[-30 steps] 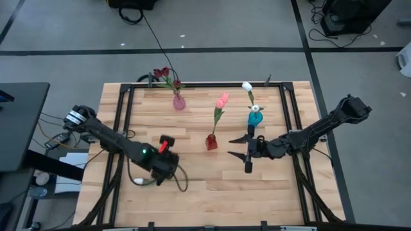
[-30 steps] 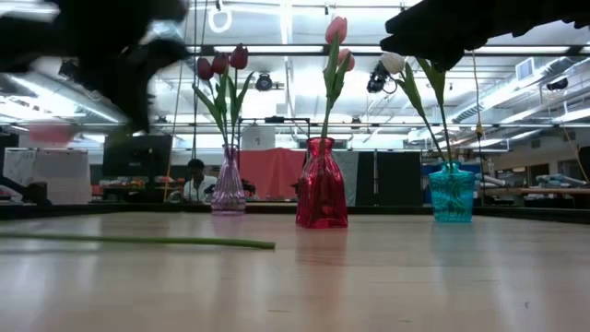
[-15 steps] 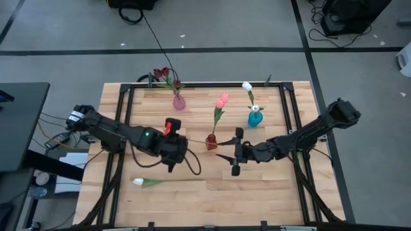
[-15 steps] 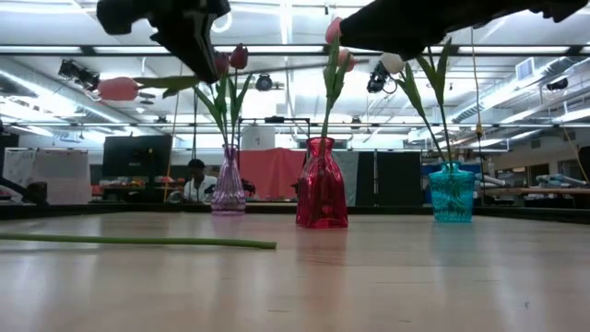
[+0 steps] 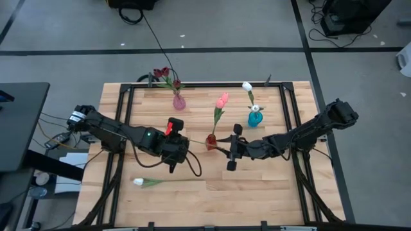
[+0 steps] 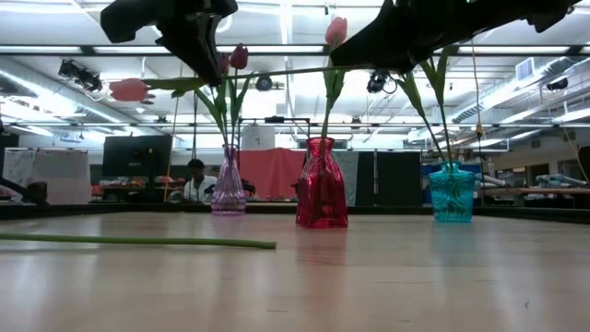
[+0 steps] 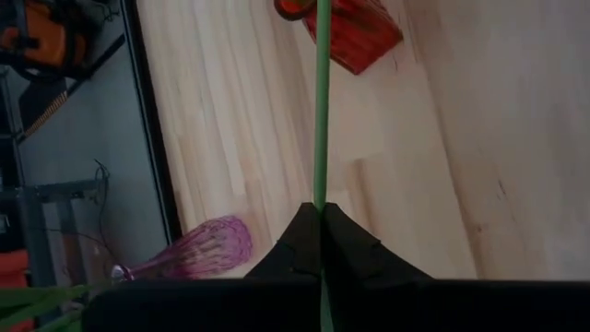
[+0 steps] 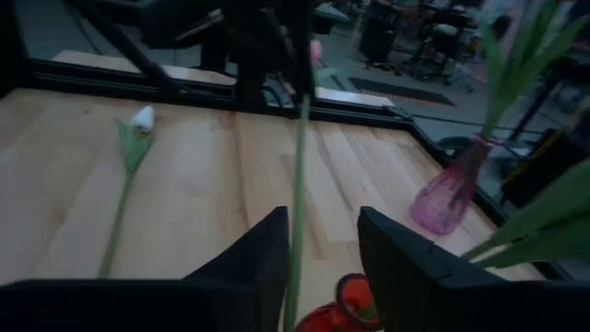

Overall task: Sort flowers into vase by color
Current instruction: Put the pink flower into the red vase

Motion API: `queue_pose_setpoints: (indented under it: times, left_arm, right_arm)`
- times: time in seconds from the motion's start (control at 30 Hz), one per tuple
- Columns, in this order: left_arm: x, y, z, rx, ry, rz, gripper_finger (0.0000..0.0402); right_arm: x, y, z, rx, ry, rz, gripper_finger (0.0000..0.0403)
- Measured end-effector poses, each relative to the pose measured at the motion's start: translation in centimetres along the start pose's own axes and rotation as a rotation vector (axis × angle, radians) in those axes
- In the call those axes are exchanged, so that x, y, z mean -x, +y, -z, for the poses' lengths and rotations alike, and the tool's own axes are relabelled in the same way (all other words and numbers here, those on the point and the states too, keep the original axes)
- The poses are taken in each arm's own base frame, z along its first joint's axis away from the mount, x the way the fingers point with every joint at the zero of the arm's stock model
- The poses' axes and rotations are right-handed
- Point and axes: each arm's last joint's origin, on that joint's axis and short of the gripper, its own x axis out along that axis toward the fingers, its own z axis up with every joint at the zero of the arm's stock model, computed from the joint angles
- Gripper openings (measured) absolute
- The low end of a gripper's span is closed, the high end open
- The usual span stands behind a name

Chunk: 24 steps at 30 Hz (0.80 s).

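My left gripper [image 5: 181, 145] is shut on a pink tulip and holds it in the air left of the red vase [image 5: 211, 142]. The head [image 6: 129, 89] points toward the table's left and the stem [image 6: 277, 72] runs level toward the right. My right gripper [image 5: 231, 147] is open at the stem's free end. Its fingers [image 8: 253, 258] stand on either side of the stem [image 8: 297, 175], apart from it. A white tulip [image 5: 157, 181] lies flat on the table near the front. My left gripper pinches the pink tulip's stem [image 7: 320, 189] between its two fingertips, nearer the head than the free end. The fingers [image 6: 207, 60] come down from above and lie across the stem. The tulip is lifted clear and lies about level.
A purple vase [image 5: 178, 101] with maroon tulips stands near the far edge. The red vase holds a pink tulip [image 5: 222, 99], and a teal vase [image 5: 255, 118] holds a white one [image 5: 246, 85]. A black frame [image 5: 125, 115] borders the table. A person sits in the room behind.
My left gripper has risen and moved toward the far edge and the red vase, carrying the pink tulip up with its stem level. This has uncovered the white tulip on the table. My right gripper has moved left until its open fingers stand around the stem's free end.
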Motion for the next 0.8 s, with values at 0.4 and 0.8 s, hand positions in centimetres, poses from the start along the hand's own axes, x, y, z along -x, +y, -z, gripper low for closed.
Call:
queue_pose_setpoints:
  times: [0.4, 0.8]
  left_arm:
    - [0.04, 0.11, -0.29, -0.015, -0.022, -0.042, 0.0001]
    - [0.25, -0.04, -0.97, 0.104, -0.086, -0.043, 0.0066]
  right_arm:
    - [-0.21, -0.15, 0.4, -0.002, 0.037, -0.083, 0.0014]
    - [-0.43, -0.58, 0.51, -0.043, 0.048, -0.061, 0.0012]
